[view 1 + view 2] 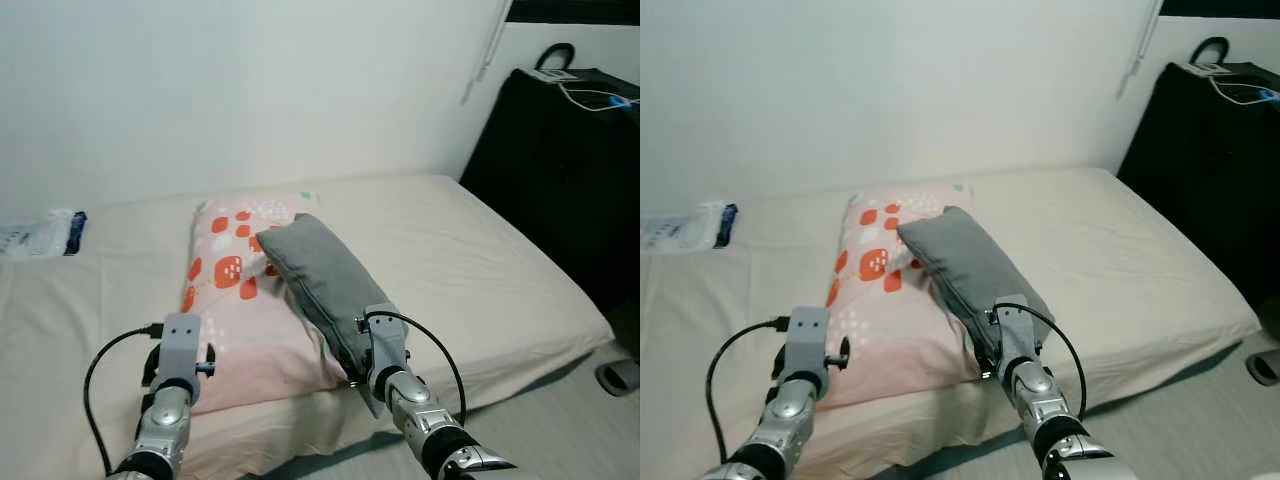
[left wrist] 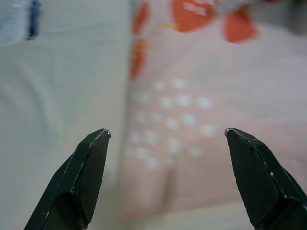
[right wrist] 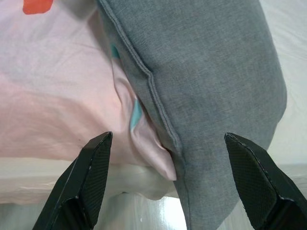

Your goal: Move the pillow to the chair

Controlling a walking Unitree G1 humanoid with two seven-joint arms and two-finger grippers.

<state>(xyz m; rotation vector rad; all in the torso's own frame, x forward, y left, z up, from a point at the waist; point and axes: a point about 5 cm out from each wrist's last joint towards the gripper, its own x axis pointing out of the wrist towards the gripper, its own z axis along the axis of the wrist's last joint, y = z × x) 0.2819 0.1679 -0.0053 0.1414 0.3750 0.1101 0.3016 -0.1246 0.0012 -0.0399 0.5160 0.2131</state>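
Right hand [image 3: 168, 179]: fingers spread apart, poised at the near end of the grey pillow, holding nothing.
Left hand [image 2: 165, 165]: fingers spread apart, facing the pink pillow's near left corner, holding nothing.
Grey pillow [image 1: 320, 280]: lies slantwise, overlapping the pink pillow's right side.
Pink pillow [image 1: 235, 310]: flat on the bed, red and white pattern.
Bed [image 1: 480, 270]: beige sheet, against a white wall.
Black cabinet [image 1: 570, 170]: stands right of the bed.

pillows: 2 (pink pillow [image 1: 240, 300], grey pillow [image 1: 320, 275]) | bed [image 1: 470, 260]: 1 | grippers: 2 (left gripper [image 2: 165, 143], right gripper [image 3: 168, 148])
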